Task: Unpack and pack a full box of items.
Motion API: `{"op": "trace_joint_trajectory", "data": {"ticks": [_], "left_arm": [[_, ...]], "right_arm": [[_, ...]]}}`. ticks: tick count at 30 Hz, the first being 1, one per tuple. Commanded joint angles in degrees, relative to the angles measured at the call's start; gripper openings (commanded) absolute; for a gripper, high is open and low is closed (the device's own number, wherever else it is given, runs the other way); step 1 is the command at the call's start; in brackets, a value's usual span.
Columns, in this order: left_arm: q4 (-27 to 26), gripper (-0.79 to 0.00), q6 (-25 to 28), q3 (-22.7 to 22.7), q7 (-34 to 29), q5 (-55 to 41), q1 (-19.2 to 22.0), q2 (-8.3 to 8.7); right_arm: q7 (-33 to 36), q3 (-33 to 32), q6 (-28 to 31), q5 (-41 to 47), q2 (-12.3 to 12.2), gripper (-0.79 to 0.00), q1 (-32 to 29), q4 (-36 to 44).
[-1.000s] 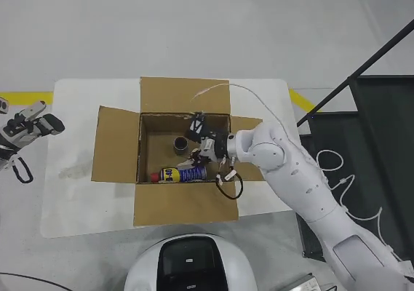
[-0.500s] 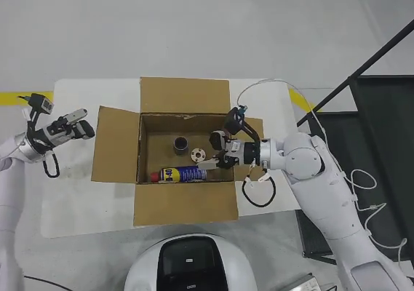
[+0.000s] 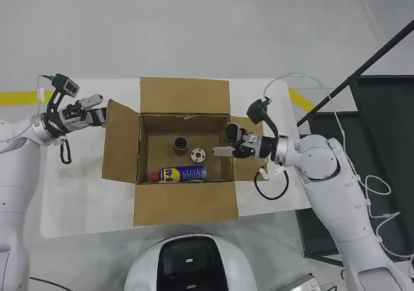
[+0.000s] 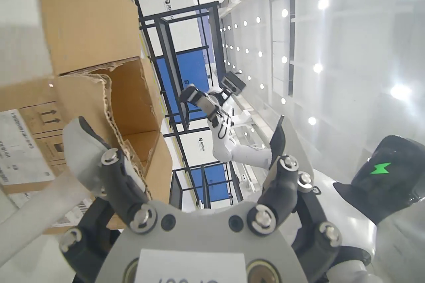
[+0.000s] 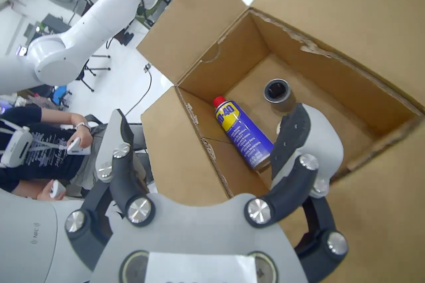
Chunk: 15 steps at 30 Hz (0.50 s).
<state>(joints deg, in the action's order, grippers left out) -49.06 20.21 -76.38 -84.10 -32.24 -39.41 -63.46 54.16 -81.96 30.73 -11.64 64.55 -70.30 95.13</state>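
Left pincer [image 3: 97,115] has swung in, spread, tipping the left flap [image 3: 119,142] of the box [image 3: 185,94] up at mid desk [image 3: 68,196]; can [image 3: 181,174] lies inside, near wall; right pincer [image 3: 225,144] has backed to the right wall, spread, empty; closing-up looks begun.

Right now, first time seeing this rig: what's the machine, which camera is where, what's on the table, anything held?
A white two-armed robot. One picture looks down from above its arms; the others come from wrist cameras. On the white table sits an open brown cardboard box holding a blue-and-yellow spray can on its side, a dark metal tube and a small silver disc. The left gripper is beside the box's left flap, the right gripper over its right edge; both open, empty.
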Motion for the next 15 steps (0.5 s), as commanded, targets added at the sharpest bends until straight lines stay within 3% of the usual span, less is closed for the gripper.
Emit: {"op": "trace_joint_trajectory", "data": {"ticks": [1, 7, 15], "left_arm": [[-0.94, 0.000, -0.11, 1.45, -0.10, 0.50, 0.49, -0.13], [-0.17, 0.000, 0.47, 7.18, 0.49, 1.55, 2.92, -1.35], [0.25, 0.000, 3.47, 15.78, 3.49, 4.22, 4.80, -3.61]], "right_arm": [[-0.33, -3.72, -0.34, 4.03, -0.48, 0.000, -1.70, -2.05], [-1.23, -9.85, -1.70, 7.32, -1.57, 0.000, -4.33, -8.41], [-4.91, -8.99, -2.95, 7.91, -1.71, 0.000, -2.61, -17.76]]}}
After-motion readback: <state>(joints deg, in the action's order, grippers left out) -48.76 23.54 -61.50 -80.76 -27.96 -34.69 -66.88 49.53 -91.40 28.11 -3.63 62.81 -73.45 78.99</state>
